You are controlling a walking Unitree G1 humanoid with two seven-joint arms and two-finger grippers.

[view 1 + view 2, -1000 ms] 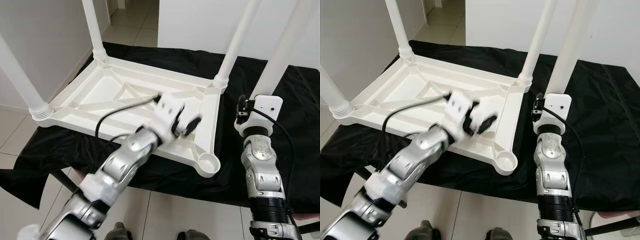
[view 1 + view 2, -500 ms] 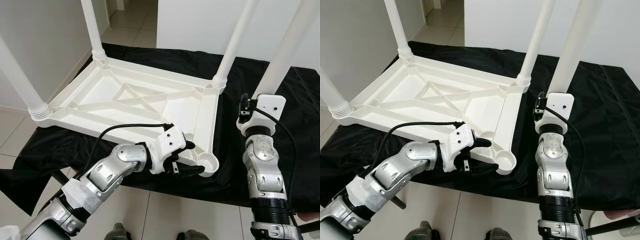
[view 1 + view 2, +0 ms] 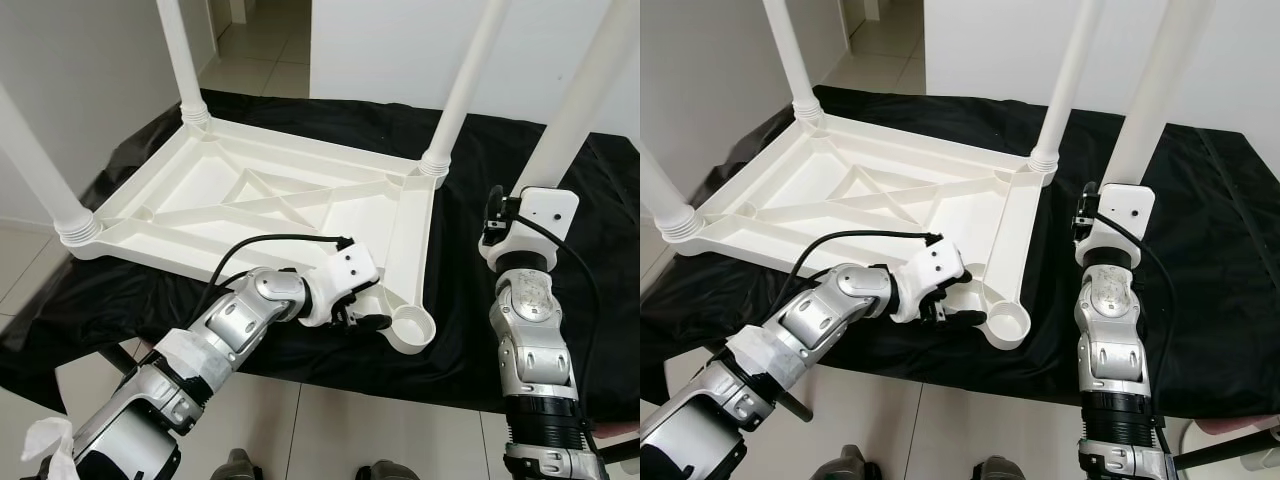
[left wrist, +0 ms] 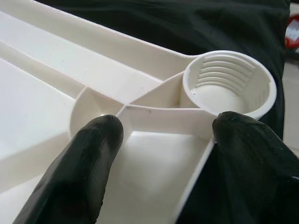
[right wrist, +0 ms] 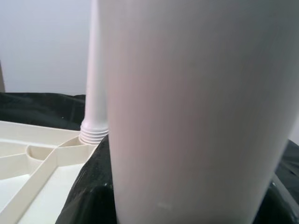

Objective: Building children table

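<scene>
Left gripper (image 3: pixel 368 310) straddling tabletop (image 3: pixel 250 195) rim, jaws parted, by empty socket (image 3: pixel 413 325) — right gripper (image 3: pixel 520 215) holding last leg (image 3: pixel 585 95), jaws' gap hidden. Next — seating leg in socket.

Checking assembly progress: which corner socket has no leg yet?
The near right socket beside the left gripper; the tabletop's other three corners hold upright legs.

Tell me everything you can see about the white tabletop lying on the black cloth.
The white tabletop looks like moulded plastic and lies upside down on the black cloth, ribbed underside up with crossing braces. Three white legs stand screwed into corner sockets; the near corner socket, threaded inside, is empty. The left gripper has its jaws open astride the rim beside that socket.
</scene>
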